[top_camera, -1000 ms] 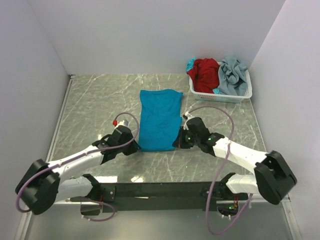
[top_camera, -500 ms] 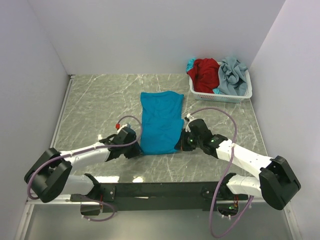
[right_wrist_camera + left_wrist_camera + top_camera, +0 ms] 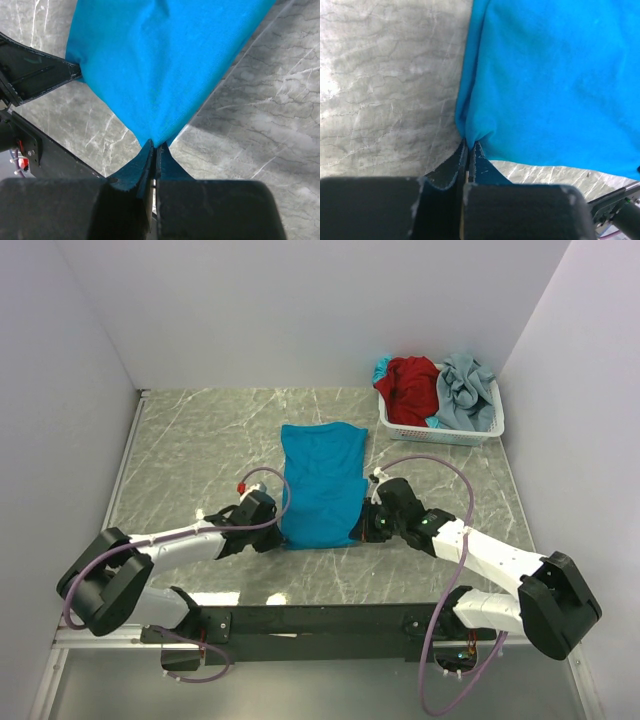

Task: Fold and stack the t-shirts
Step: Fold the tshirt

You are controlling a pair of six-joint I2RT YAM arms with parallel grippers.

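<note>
The teal-blue t-shirt (image 3: 320, 480) lies as a narrow strip on the marble table, long axis running away from me. My left gripper (image 3: 277, 533) is shut on its near left corner, seen in the left wrist view (image 3: 469, 142) with cloth (image 3: 550, 75) pinched between the tips. My right gripper (image 3: 358, 530) is shut on the near right corner, seen in the right wrist view (image 3: 154, 144) with the shirt (image 3: 165, 55) stretched ahead. The red t-shirt (image 3: 408, 383) and the pale grey-blue t-shirt (image 3: 466, 388) lie bunched in the basket.
A white lattice basket (image 3: 440, 430) stands at the back right, with a bit of teal cloth at its left rim. Pale walls close the table on three sides. A black rail (image 3: 310, 620) runs along the near edge.
Both grippers have slid a little toward me with the shirt's near corners. The near hem has moved slightly toward me and the left gripper has come down a little.
</note>
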